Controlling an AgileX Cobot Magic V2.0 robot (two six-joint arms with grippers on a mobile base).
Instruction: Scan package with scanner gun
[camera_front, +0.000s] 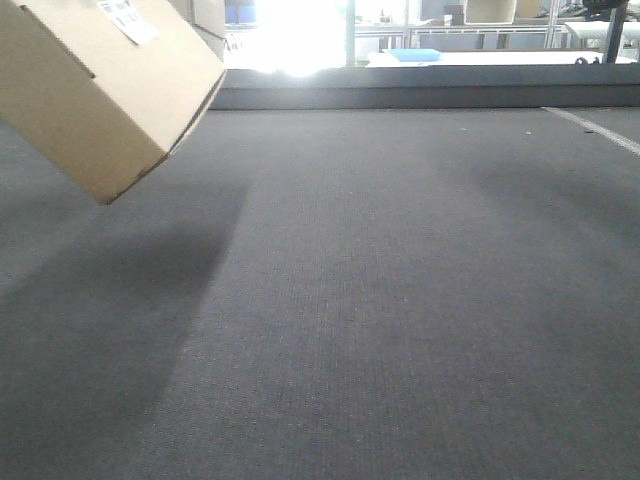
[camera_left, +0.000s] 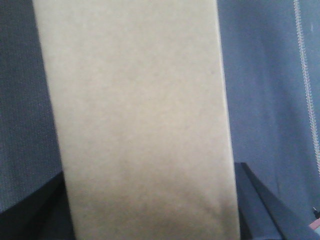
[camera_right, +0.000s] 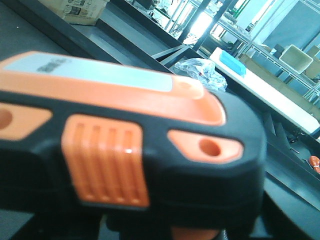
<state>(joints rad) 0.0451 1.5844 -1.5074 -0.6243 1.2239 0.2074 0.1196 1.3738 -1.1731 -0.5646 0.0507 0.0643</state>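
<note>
One package (camera_front: 90, 90) hangs tilted above the grey desk (camera_front: 400, 300), its white label (camera_front: 128, 18) facing up, with the left jaws clamped on its two sides. The scanner gun (camera_right: 125, 135) fills the right wrist view; whether the right jaws grip it cannot be told.

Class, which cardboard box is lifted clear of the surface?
The plain tan package, tilted in mid-air above its shadow; the printed box in the right wrist view's background rests on a dark surface.
</note>
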